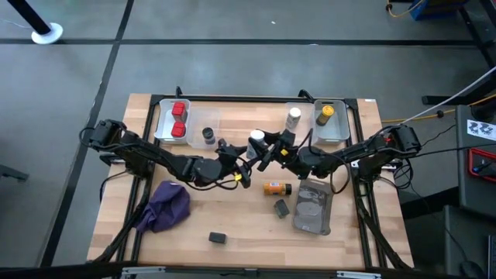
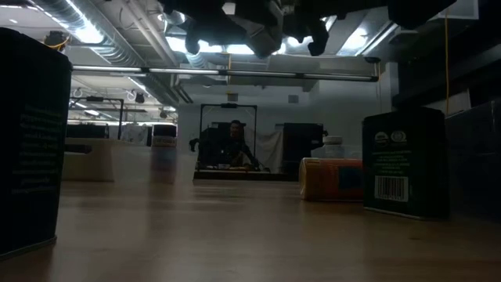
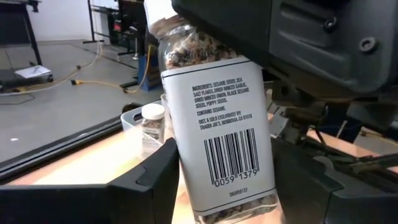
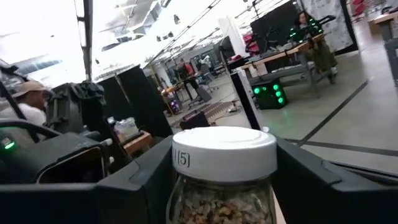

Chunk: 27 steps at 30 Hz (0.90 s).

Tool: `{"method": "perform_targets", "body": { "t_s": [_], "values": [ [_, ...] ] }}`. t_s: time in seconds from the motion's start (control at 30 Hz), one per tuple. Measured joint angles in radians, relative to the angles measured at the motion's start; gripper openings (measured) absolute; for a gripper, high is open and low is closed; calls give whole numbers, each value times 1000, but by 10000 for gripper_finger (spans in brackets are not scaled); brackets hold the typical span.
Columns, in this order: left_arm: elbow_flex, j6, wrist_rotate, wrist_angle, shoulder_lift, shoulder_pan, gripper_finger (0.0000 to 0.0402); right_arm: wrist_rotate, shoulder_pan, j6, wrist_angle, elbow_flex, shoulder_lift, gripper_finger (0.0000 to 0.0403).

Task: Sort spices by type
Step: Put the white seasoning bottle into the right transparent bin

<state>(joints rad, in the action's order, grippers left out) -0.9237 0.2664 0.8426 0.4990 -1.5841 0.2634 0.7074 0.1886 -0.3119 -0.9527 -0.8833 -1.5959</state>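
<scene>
Both pincers meet above the middle of the light wooden table (image 1: 232,221), closed on one clear glass seasoning bottle with a white cap and a barcode label (image 3: 214,124). In the left wrist view the left pincer (image 1: 242,165) has its dark fingers pressed against the bottle's lower body; in the right wrist view the right pincer (image 1: 267,149) clamps it just under the cap. The bottle hangs clear of the table, so this looks like a hand-over between the arms.

Sorting is partly done: two red-lidded spice containers sit in the far-left grey bin (image 1: 164,122), a yellow-lidded jar (image 1: 326,114) in the far-right bin (image 1: 341,128), while an orange bottle (image 1: 275,187) lies loose on the table.

Next, one pincer probably has to let go before the other carries the bottle off; releasing early risks a drop.
</scene>
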Motion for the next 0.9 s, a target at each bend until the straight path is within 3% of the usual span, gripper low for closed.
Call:
{"method": "perform_targets", "body": {
  "t_s": [0.9],
  "values": [
    [2,-87,25,-136,-5,-10,198,-37,1,-1,156,-3,2,215]
  ]
}}
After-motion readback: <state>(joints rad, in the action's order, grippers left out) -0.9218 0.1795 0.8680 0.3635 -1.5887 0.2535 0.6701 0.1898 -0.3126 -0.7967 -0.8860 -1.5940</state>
